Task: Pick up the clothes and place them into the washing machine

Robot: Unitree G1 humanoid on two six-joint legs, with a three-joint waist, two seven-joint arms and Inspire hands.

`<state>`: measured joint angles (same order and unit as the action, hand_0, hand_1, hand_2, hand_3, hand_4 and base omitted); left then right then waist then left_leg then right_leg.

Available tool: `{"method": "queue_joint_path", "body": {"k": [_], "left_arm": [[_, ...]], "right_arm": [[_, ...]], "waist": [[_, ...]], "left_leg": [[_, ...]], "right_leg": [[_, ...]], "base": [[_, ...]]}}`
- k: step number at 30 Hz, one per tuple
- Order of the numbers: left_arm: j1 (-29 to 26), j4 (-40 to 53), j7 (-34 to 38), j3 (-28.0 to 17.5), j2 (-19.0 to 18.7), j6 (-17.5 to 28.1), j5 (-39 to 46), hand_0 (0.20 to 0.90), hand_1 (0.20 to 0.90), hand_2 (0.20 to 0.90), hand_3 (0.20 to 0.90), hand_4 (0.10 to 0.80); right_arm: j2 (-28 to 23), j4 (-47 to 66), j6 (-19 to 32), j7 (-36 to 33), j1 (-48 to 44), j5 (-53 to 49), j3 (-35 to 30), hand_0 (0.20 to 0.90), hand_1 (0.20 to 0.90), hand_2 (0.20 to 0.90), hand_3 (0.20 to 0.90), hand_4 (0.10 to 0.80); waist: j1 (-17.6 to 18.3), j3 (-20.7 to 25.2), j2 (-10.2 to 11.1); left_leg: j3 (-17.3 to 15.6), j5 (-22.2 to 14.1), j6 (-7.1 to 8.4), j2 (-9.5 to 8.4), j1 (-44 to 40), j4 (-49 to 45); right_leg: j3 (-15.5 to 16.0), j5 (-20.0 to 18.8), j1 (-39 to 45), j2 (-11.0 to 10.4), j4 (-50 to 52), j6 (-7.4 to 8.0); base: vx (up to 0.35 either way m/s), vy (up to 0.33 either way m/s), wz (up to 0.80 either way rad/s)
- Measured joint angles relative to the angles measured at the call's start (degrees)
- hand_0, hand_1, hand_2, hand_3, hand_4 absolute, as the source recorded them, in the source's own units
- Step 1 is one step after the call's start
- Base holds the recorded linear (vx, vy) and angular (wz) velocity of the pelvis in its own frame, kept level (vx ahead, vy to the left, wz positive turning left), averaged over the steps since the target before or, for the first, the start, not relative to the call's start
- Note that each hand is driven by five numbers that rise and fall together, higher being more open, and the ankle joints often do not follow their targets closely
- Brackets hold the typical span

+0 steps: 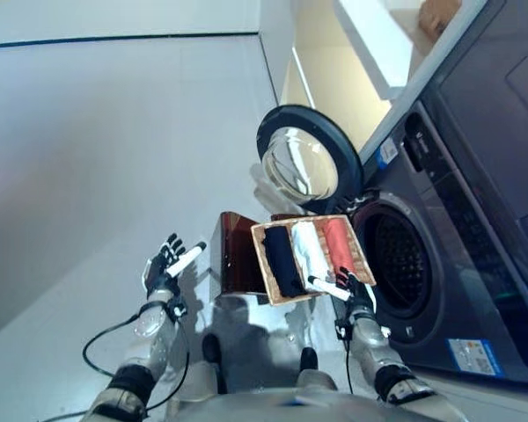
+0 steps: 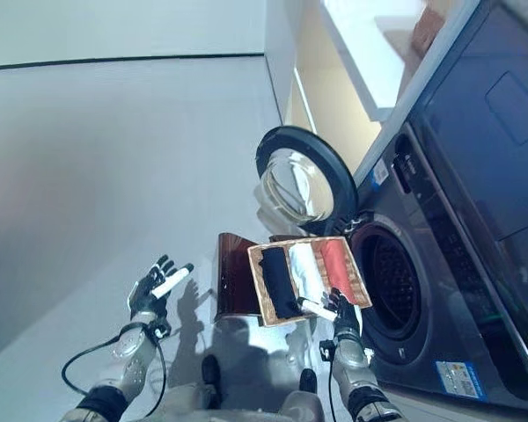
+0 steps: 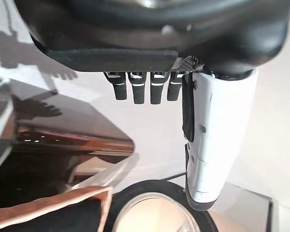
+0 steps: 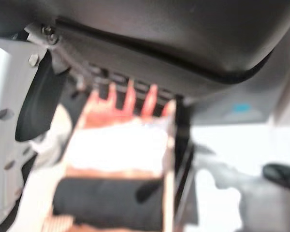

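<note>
Step in hand: reach for the clothes, nothing lifted yet. The black (image 1: 283,259), white (image 1: 311,251) and red (image 1: 337,239) rolls lie in the basket (image 1: 266,264) at frame centre, beside the open washing machine drum (image 1: 403,264). Right hand (image 1: 355,292) is at the basket's near edge, over the red roll; it is open & empty. Left hand (image 1: 165,261), lower left, is spread open & empty. Next: close on one roll, then carry it right into the drum.

Basket (image 1: 363,255): on stool (image 1: 238,255), directly before me, holding three folded clothes (image 1: 310,251) side by side. Washing machine (image 1: 475,220): to my right, drum opening (image 1: 403,264) just beside basket. Machine door (image 1: 306,158): swung out behind basket. My left hand (image 1: 165,264): left of stool, apart. My right hand (image 1: 356,294): at basket's near edge.
</note>
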<state>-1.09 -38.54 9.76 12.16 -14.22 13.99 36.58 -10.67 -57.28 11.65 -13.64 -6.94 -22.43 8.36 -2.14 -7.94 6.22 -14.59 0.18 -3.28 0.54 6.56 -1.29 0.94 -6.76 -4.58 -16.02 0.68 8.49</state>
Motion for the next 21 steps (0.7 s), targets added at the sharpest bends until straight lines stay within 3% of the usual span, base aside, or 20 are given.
{"method": "queue_joint_path", "body": {"k": [4, 7, 11, 13, 16, 18, 21], "left_arm": [[0.34, -0.39, -1.03, 0.21, 0.48, -0.37, -0.03, 0.9, 0.9, 0.9, 0.9, 0.8], [0.97, -0.37, -1.3, 0.11, 0.33, -0.45, -0.14, 0.9, 0.9, 0.9, 0.9, 0.8], [1.6, -0.26, -1.63, -0.95, -0.68, -0.32, -0.14, 0.9, 0.9, 0.9, 0.9, 0.8], [2.3, -0.4, -1.61, -0.92, -1.23, -0.3, -0.12, 0.9, 0.9, 0.9, 0.9, 0.8], [4.07, -1.79, -0.96, -2.09, -1.4, -0.32, -0.03, 0.9, 0.9, 0.9, 0.9, 0.8], [4.13, -2.13, -0.76, -2.2, -1.24, -0.31, -0.05, 0.9, 0.9, 0.9, 0.9, 0.8], [4.07, -2.12, -0.78, -2.08, -1.16, -0.25, -0.1, 0.9, 0.9, 0.9, 0.9, 0.8]], "right_arm": [[-0.27, -0.53, -0.61, 0.07, 0.82, -0.06, -0.03, 0.9, 0.9, 0.9, 0.9, 0.8], [-0.55, -0.17, -0.56, 0.06, 0.58, -0.15, 0.04, 0.9, 0.9, 0.9, 0.9, 0.8], [-0.51, -0.18, -0.56, 0.25, 0.94, -0.2, 0.28, 0.9, 0.9, 0.9, 0.9, 0.8], [-0.51, -0.17, -0.56, 0.31, 0.76, -0.19, 0.25, 0.9, 0.9, 0.9, 0.9, 0.8], [-0.31, 0.28, -0.51, 1.29, 0.37, -0.13, 0.56, 0.9, 0.9, 0.9, 0.9, 0.8], [-0.32, 0.27, -0.55, 1.17, 0.57, -0.13, 0.54, 0.9, 0.9, 0.9, 0.9, 0.8], [-0.2, 0.35, -0.59, 1.1, 1.3, -0.06, 0.6, 0.9, 0.9, 0.9, 0.9, 0.8]], "waist": [[0.83, 0.43, -1.5], [1.58, 0.83, -4.66], [2.08, 0.83, -5.19], [2.29, 0.81, -5.01], [2.8, 0.37, -5.1], [3.49, -0.89, -4.5], [5.22, -2.34, -2.49]], "left_leg": [[0.72, -1.0, -1.41, -1.19, 0.31, 0.23], [0.49, -0.72, -3.25, -0.59, -0.48, 0.62], [-1.28, -0.41, -4.33, -2.2, -2.54, 1.95], [-2.24, 0.04, -4.08, -2.56, -2.45, 2.56], [-1.94, 0.57, -3.51, -2.73, -2.45, 3.7], [0.43, 1.04, -2.88, -2.62, -3.22, 4.35], [4.09, 1.61, -0.27, -2.09, -3.42, 4.59]], "right_leg": [[-0.29, -3.05, -1.9, -0.33, 3.01, -0.4], [1.51, -6.08, -5.9, -0.56, 9.91, -1.43], [6.26, -5.03, -7.03, -4.88, 16.05, 0.38], [6.17, -4.82, -6.89, -6.47, 13.86, 2.3], [6.15, -6.38, -6.52, -8.84, 1.83, 7.37], [5.89, -7.18, -6.48, -9.37, -3.28, 6.91], [5.59, -7.37, -6.87, -9.1, -3.61, 6.66]], "base": [[0.106, 0.225, -0.04], [0.123, 0.193, -0.13], [0.176, -0.039, 0.19], [0.207, -0.197, 0.21], [0.246, -0.209, -0.06], [0.219, -0.219, 0.13], [0.172, -0.265, 0.52]]}}
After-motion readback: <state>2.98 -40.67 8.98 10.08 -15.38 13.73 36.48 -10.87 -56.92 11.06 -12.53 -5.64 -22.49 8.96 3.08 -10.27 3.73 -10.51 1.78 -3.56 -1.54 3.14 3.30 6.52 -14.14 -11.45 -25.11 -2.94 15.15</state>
